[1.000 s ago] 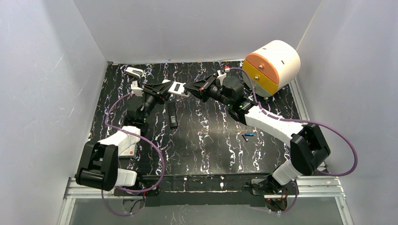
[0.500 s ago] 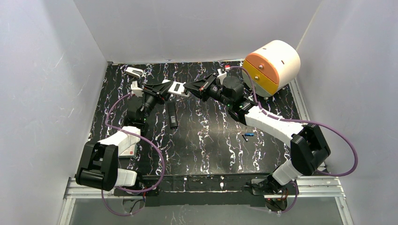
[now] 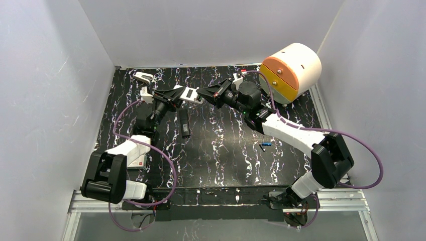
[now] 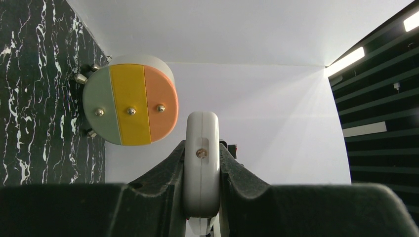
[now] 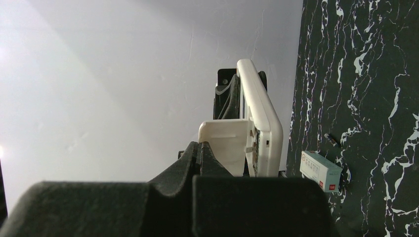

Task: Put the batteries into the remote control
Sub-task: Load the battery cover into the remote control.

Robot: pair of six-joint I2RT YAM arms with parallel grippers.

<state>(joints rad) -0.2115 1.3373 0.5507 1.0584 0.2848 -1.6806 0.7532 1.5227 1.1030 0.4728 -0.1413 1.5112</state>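
two batteries (image 3: 264, 145) overhead, left wrist view shows remote (image 4: 201, 163) edge-on instead

We log the desk (image 3: 221, 160) as black w/ white marble-like veins. The remote (image 4: 201, 163) is white. The batteries (image 3: 266, 145) look blue + black, too tiny for more. The slim bar (image 3: 185, 123) is black. The drum box (image 4: 131, 104) has a cream shell and a face in 3 stripes, pale green / yellow / orange, w/ silver knobs. The carton (image 5: 320, 170) is white + teal w/ a red mark. The cables (image 3: 374, 168) are purple. L arm (image 3: 128, 148) & R arm (image 3: 289, 131) are white + black. The walls (image 3: 201, 30) are pale grey.
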